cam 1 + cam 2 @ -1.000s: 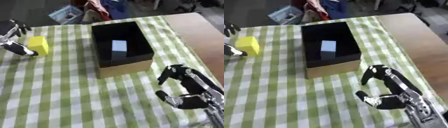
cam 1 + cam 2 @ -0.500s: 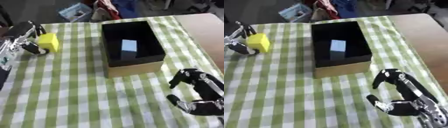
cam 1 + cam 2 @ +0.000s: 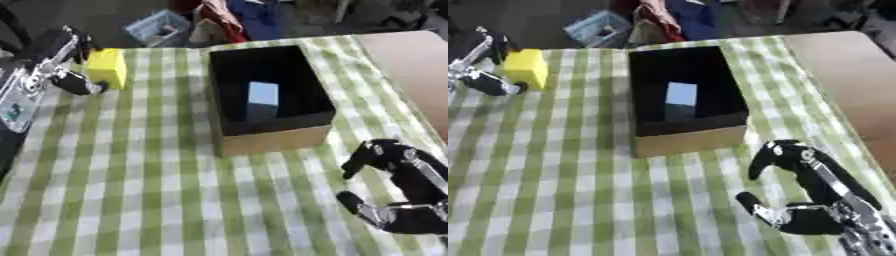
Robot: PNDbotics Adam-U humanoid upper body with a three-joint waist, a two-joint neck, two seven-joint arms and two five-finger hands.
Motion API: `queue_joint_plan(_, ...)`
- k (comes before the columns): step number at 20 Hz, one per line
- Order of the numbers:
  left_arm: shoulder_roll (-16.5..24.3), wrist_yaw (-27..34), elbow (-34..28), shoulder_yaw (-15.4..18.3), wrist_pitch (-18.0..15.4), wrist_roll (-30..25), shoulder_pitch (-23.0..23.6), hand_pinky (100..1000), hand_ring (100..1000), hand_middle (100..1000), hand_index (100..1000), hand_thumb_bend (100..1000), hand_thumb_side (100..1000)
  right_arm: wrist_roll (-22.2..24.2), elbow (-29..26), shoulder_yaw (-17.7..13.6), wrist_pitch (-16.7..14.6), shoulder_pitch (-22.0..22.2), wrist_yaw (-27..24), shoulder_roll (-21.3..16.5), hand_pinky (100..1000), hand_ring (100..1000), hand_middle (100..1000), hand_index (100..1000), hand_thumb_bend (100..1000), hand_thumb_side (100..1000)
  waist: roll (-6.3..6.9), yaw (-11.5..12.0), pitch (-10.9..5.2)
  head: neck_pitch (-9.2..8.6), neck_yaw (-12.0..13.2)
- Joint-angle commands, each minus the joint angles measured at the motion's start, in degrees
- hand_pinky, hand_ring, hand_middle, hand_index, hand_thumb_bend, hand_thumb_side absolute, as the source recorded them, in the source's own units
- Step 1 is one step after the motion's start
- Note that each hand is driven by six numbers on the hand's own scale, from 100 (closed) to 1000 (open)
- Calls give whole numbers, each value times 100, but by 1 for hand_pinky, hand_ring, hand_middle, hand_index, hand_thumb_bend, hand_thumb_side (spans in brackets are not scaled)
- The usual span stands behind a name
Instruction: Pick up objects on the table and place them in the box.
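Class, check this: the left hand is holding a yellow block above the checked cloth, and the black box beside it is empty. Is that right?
Not quite. The box is not empty: the left eye view shows a pale blue block inside it. The rest holds: the left hand is holding the yellow block above the checked cloth.

A green-and-white checked cloth point(image 3: 131, 175) covers most of the tabletop point(image 3: 842, 75), whose bare brown wood shows along the right side. Beyond the far edge the floor point(image 3: 35, 15) is dark grey. A pale blue basket point(image 3: 157, 29) with an openwork wall sits on that floor, and just beside it lies a heap of fabric point(image 3: 232, 15) in red, dark blue and light tones. More dark shapes stand at the upper right, too blurred to make out. The light is even and soft.
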Motion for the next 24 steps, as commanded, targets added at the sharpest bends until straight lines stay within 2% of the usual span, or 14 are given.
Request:
queue_joint_plan(1, 67, 357, -656, -207, -92, -174, -233, 603, 470, 440, 623, 570, 100, 26, -55, -30, -20, -41, 11, -103, 670, 537, 510, 569, 388, 100, -5, -21, -136, 11, 4)
queue_joint_plan(6, -263, 695, -1346, -662, -281, -580, -498, 607, 474, 444, 627, 577, 100, 59, -44, 0, -18, -63, -2, -95, 670, 536, 509, 569, 388, 100, 15, -106, -167, 6, 35)
queue_joint_plan(12, -701, 776, -1723, -1172, -583, -1067, -642, 612, 483, 454, 637, 596, 100, 117, -38, 50, -18, -139, -32, -65, 670, 536, 509, 569, 388, 100, 20, -223, -162, -41, 46)
queue_joint_plan(15, -855, 814, -1703, -1297, -658, -1229, -656, 612, 487, 459, 646, 592, 100, 140, -35, 66, -19, -151, -43, -66, 670, 536, 509, 569, 388, 100, 15, -238, -158, -62, 54)
queue_joint_plan(16, -899, 828, -1691, -1334, -679, -1272, -657, 613, 490, 461, 657, 698, 100, 147, -34, 70, -19, -157, -44, -64, 670, 536, 509, 569, 382, 100, 15, -242, -156, -70, 53)
queue_joint_plan(17, -932, 841, -1684, -1368, -704, -1314, -651, 614, 493, 468, 678, 609, 100, 151, -34, 72, -21, -163, -47, -61, 670, 536, 509, 569, 388, 100, 16, -248, -155, -79, 50)
queue_joint_plan(24, -992, 883, -1731, -1456, -768, -1472, -592, 625, 515, 507, 799, 689, 149, 157, -29, 66, -24, -160, -53, -60, 671, 536, 509, 569, 388, 100, 7, -223, -154, -107, 17)
